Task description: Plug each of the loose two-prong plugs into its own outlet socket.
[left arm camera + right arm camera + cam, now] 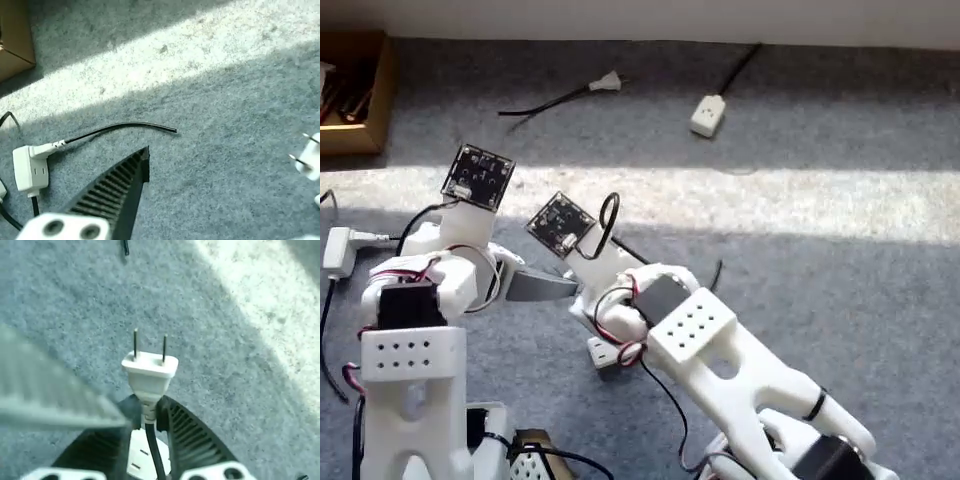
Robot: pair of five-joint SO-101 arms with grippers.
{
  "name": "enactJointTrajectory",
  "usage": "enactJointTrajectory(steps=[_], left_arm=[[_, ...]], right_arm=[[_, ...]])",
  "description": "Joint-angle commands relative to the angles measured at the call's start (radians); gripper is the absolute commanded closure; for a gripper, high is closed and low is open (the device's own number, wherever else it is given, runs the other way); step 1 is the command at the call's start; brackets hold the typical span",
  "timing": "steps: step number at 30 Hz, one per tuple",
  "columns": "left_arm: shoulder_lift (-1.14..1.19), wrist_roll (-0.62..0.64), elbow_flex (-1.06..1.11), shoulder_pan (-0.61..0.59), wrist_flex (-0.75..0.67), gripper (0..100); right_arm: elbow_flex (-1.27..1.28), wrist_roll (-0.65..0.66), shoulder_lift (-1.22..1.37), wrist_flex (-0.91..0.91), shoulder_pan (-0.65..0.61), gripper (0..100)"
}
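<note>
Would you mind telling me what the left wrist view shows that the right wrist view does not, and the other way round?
Only the left wrist view: a white outlet socket on a black cord, and a cardboard box. Only the right wrist view: the right hand closed low on the two-prong plug, a second socket beneath. Both: that plug, prongs bare, and grey carpet with a sunlit band.

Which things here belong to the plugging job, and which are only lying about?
For the job:
- white two-prong plug, held in the right claw
- loose plug with black cord, far back
- corded outlet socket, also far back
- second outlet socket, at the high view's left edge

Just lying about:
- brown box
</note>
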Motion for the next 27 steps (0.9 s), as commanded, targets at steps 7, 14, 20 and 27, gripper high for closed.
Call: enactJointTrajectory(steps=[7,14,20,27], left_arm=[[-0.001,-0.002,0.171,-0.045,-0.236,44],[-0.001,-0.002,0.173,-0.045,-0.239,46],[-0.008,0.000,0.166,-0.090,-0.244,46],[-0.008,0.006,0.237,0.005,-0.241,46]], right_arm=[[0.005,-0.037,-0.274,0.147,-0.111,99.1],[0.005,-0.035,-0.274,0.156,-0.110,99.1],[-0.002,0.021,-0.277,0.274,-0.068,99.1],[-0.024,0.040,-0.282,0.329,0.033,99.1]])
